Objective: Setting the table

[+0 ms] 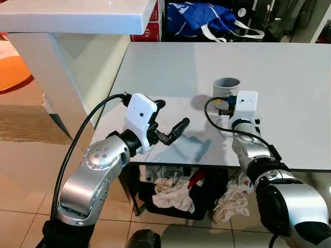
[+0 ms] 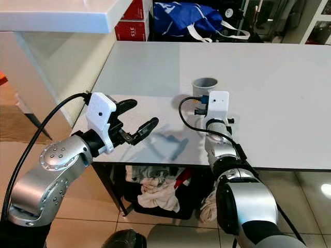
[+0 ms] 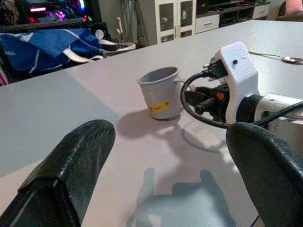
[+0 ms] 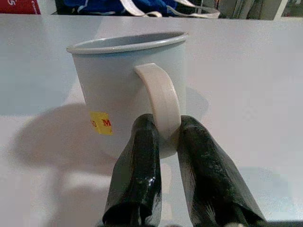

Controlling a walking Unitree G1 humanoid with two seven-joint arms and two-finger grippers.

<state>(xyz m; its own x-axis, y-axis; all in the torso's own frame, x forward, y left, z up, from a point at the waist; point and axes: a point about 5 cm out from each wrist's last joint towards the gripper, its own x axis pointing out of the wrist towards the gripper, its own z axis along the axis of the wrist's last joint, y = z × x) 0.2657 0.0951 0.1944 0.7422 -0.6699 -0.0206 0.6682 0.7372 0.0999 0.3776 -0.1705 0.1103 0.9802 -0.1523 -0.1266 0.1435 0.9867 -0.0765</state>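
Early in the table setting, judging by a mostly bare white table (image 1: 289, 67). Standing upright near the middle of the table's near half: one grey mug (image 1: 226, 88) with a yellow sticker on its side and a pale handle (image 4: 161, 101) turned toward the robot. Right gripper (image 4: 163, 135) at the mug, its two black fingers closed together on the lower part of that handle, mug resting on the tabletop. Left gripper (image 1: 170, 124) hovering over the table's near left edge, well left of the mug, jaws spread wide and holding nothing. Far to the right on the table, a spoon (image 3: 284, 58) lying flat, well apart from the mug. At the far edge, a blue bag (image 1: 199, 18) with white straps; under the table, a basket of crumpled cloths (image 1: 168, 191). Likely done so far: mug and spoon brought onto the table. Likely left: moving or releasing the mug at its place, plus any plates and remaining cutlery
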